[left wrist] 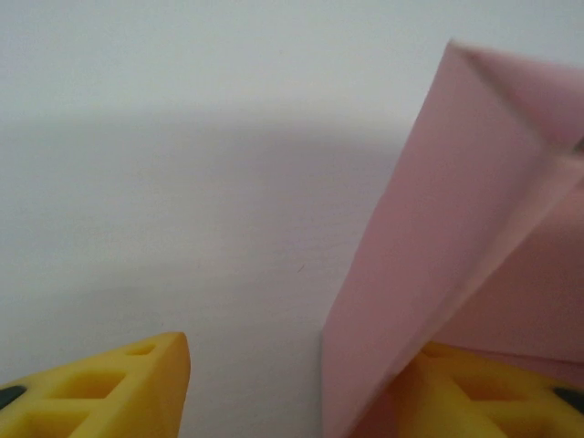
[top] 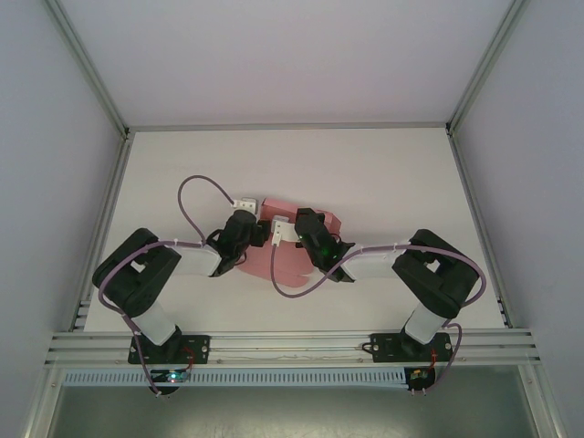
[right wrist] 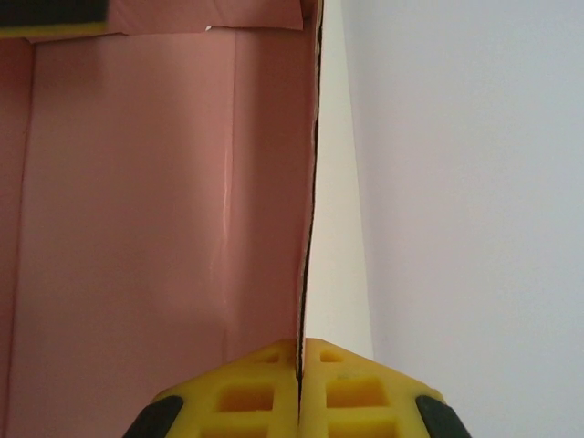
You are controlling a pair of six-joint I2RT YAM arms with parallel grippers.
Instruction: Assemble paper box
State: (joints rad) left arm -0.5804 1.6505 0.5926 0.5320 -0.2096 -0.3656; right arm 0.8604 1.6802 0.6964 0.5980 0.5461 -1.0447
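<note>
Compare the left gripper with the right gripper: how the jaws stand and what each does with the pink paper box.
Jaws: the left gripper is open, its yellow fingers well apart; the right gripper is shut, fingers pressed together.
Grip: the right gripper pinches a wall edge of the paper box; the left gripper clamps nothing, though a folded pink panel rises beside one of its fingers.
Shared: both have yellow fingers and work at the same box.

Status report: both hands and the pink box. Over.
Right hand shut on paper box, pinching a wall edge. Left hand open, box panel against one finger. Box partly folded. Nothing seen in the way.
</note>
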